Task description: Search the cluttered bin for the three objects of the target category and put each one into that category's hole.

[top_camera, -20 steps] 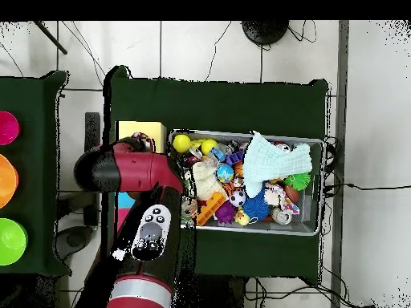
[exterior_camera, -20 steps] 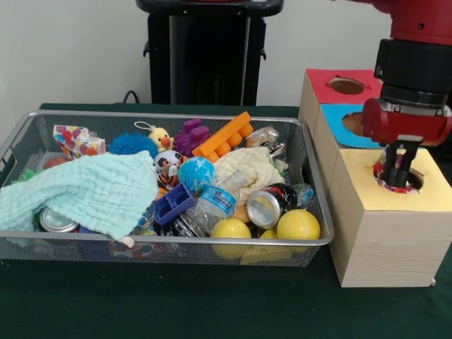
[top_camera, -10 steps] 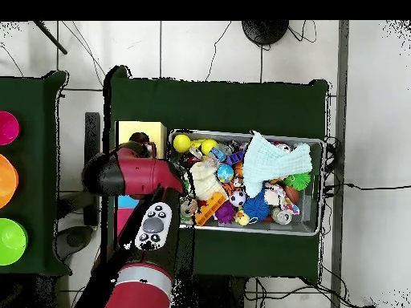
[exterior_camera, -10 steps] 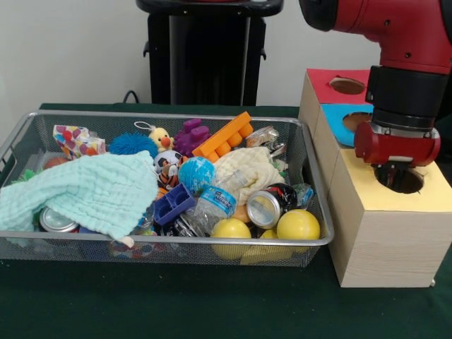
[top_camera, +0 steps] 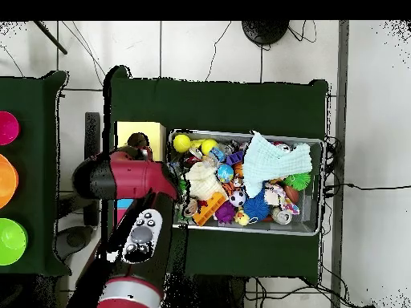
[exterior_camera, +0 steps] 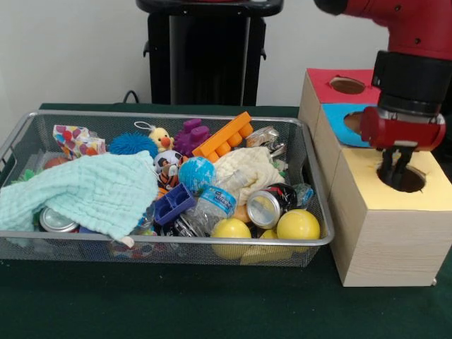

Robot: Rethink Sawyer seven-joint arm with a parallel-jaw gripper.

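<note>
Jaws spread and holding nothing: the gripper (exterior_camera: pixel 394 166) hangs right over the round hole (exterior_camera: pixel 402 178) in the yellow-topped box (exterior_camera: pixel 385 233), its two dark fingers (exterior_camera: pixel 385 162) pointing down at the opening, tips just at the rim level. Whether anything lies inside that hole cannot be made out. Behind the yellow box sits the blue-topped box (exterior_camera: pixel 337 113) with its own hole, and behind that the red-topped box (exterior_camera: pixel 332 85), all three in a row beside the bin.

Over to the wire bin (exterior_camera: pixel 162 244) on the green desk (exterior_camera: pixel 176 304), and it is packed. Against the front wall, two yellow balls (exterior_camera: pixel 298 224) side by side, a crushed drink can (exterior_camera: pixel 267 207) just behind them, a clear plastic bottle (exterior_camera: pixel 212 205) lying on its side next to it. A pale green cloth (exterior_camera: pixel 85 191) drapes over the far end from the boxes, with another can (exterior_camera: pixel 55 220) peeking out under it. Mid-bin: a blue globe ball (exterior_camera: pixel 196 174), a cream cloth (exterior_camera: pixel 247 169), a blue block (exterior_camera: pixel 173 203). Along the back wall: an orange brick (exterior_camera: pixel 222 138), a purple toy (exterior_camera: pixel 191 134), a blue spiky ball (exterior_camera: pixel 131 144), a small duck toy (exterior_camera: pixel 161 138).

All of the bin's contents lie well apart from the jaws, across the bin wall from the boxes.
</note>
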